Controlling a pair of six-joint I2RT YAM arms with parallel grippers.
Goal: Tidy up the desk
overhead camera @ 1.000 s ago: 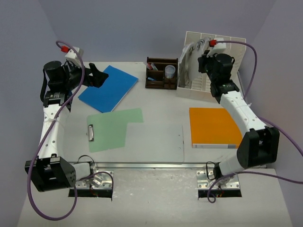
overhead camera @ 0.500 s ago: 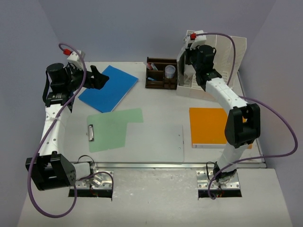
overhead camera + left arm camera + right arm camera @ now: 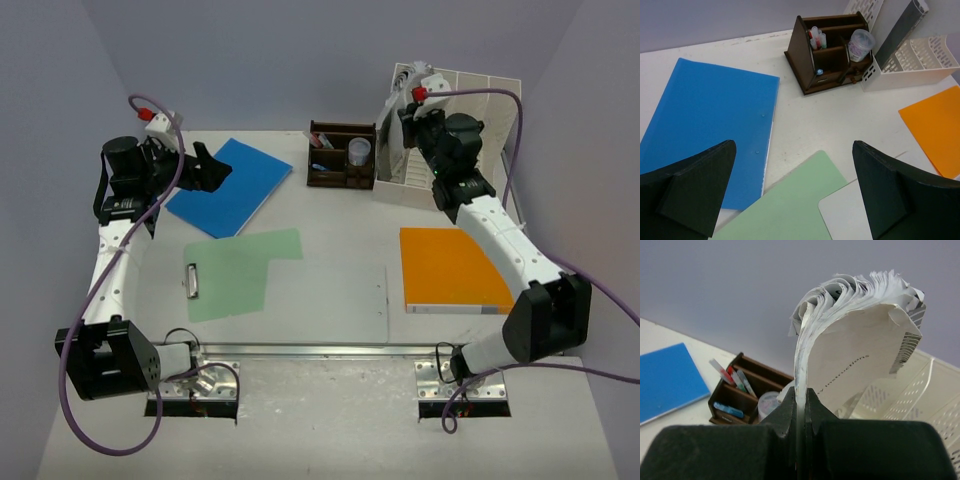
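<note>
Desk [image 3: 340, 215]: white top, lying flat below both pincers, with a metal rail [image 3: 320, 349] along the near edge by the arm bases.

Left pincer [image 3: 792, 145]: spread wide and holding nothing. It hangs above the far-left part of the desk, clear of the surface, over the near corner of the blue folder [image 3: 230, 185].

Right pincer [image 3: 801, 397]: clamped on the edge of a thick sheaf of papers [image 3: 855, 350]. The sheaf curves upward and its pages fan out at the top. It is raised above the far-right corner of the desk, at the left end of the file rack [image 3: 440, 140]. Whether the sheaf's lower edge sits in the rack cannot be told.

On the desk, far side: a brown pen holder [image 3: 342, 158] with pens and a clear cup [image 3: 359, 151] in its compartments, just beside the white file rack.

On the desk, middle: a green clipboard [image 3: 240, 270], clip at its left edge, partly overlapped by a white sheet [image 3: 330, 300].

On the desk, right: an orange folder [image 3: 452, 268] lying flat, just right of the white sheet.
</note>
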